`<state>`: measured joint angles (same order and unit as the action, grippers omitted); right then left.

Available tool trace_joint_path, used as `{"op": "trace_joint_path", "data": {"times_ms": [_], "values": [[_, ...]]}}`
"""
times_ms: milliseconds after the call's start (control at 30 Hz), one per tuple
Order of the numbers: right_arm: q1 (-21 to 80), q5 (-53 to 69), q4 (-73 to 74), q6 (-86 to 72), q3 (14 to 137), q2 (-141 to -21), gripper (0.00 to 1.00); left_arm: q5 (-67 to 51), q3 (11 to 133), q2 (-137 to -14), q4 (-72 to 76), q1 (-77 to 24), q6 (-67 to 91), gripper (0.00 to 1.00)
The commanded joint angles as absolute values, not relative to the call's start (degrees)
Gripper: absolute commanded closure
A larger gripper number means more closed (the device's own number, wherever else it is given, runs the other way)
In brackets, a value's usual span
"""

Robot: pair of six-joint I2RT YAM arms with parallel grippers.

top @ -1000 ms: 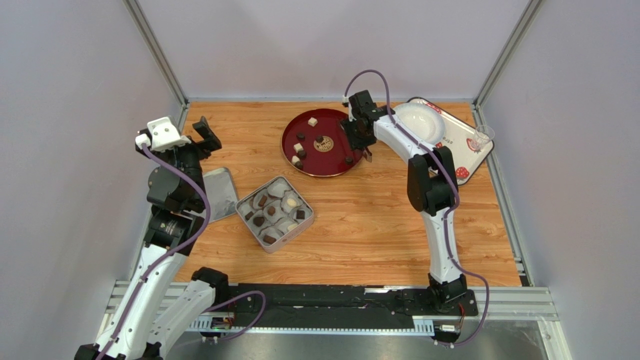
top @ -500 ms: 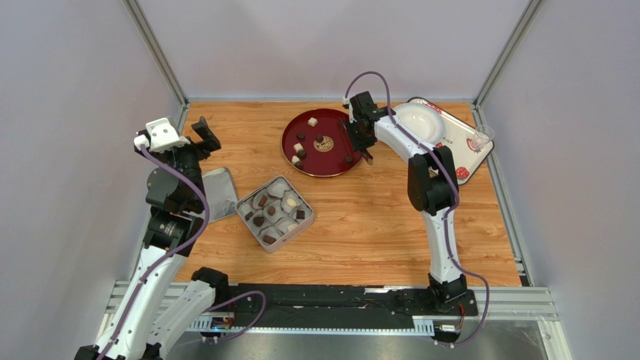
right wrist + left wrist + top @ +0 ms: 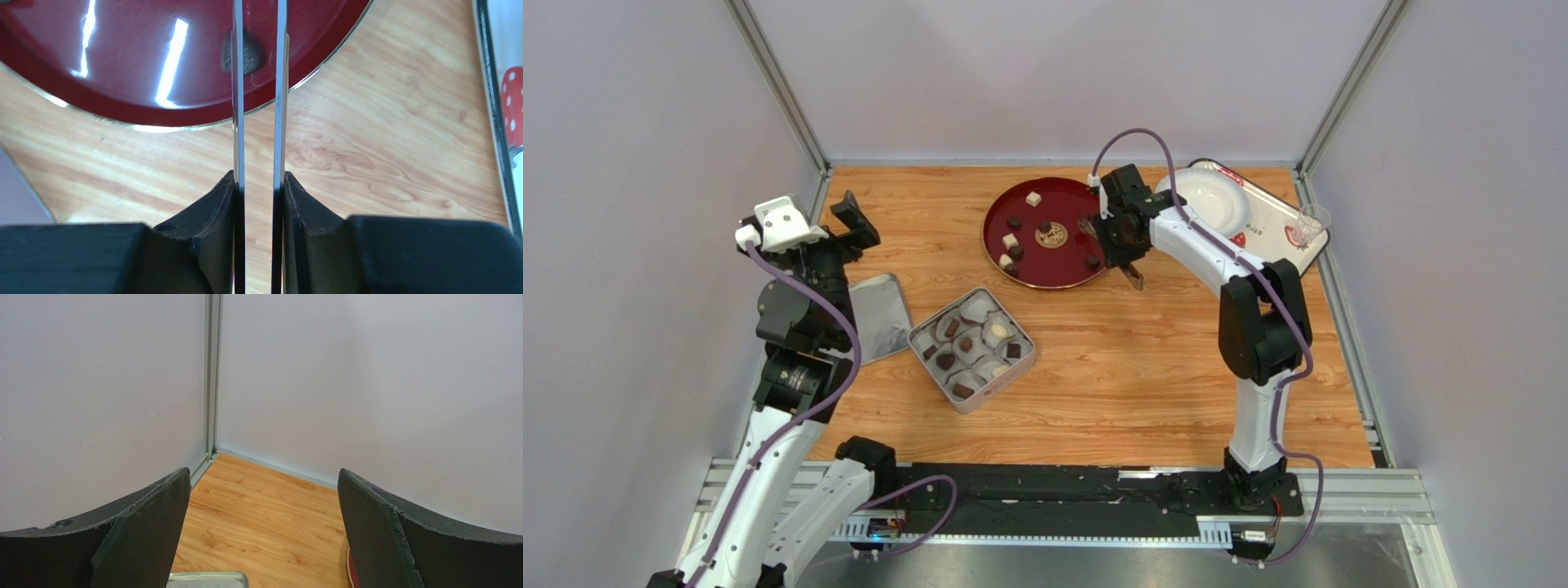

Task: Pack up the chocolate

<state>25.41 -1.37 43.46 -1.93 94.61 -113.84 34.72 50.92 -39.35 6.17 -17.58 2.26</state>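
As the right gripper (image 3: 258, 184) clamps thin metal tongs (image 3: 280, 92) over a dark round chocolate (image 3: 253, 56) on the red plate (image 3: 123, 67), this light, soft piece likely needs gentle side pressure.

The plate (image 3: 1063, 263) sits far back at mid-table (image 3: 1136, 355), a few chocolates (image 3: 1033, 199) on it and tongs (image 3: 238, 92) over its right rim; right of it, in the far corner, the tray (image 3: 1274, 251) carries a bowl (image 3: 1208, 196). Nearer and left of the plate is the tin (image 3: 946, 310), chocolates inside, the lid (image 3: 881, 316) just left of it.
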Motion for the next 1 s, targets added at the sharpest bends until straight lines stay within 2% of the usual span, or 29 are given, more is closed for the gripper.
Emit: {"op": "trace_joint_path", "data": {"times_ms": [0,233,667,967], "values": [[26.8,-1.0,40.4,-3.3,91.5,-107.9,0.80,34.2,51.0,-38.6,7.7,-17.3,2.8,0.03],[30.9,1.3,41.0,-3.4,90.2,-104.1,0.80,34.0,50.9,-38.6,7.8,-17.3,2.9,0.03],[48.9,0.9,42.9,-1.1,91.1,-101.1,0.80,33.6,50.8,-38.8,7.7,-17.3,3.4,0.03],[53.0,1.1,43.0,-1.1,90.7,-103.0,0.80,33.3,50.9,-38.8,7.6,-17.3,3.7,0.03]]}}
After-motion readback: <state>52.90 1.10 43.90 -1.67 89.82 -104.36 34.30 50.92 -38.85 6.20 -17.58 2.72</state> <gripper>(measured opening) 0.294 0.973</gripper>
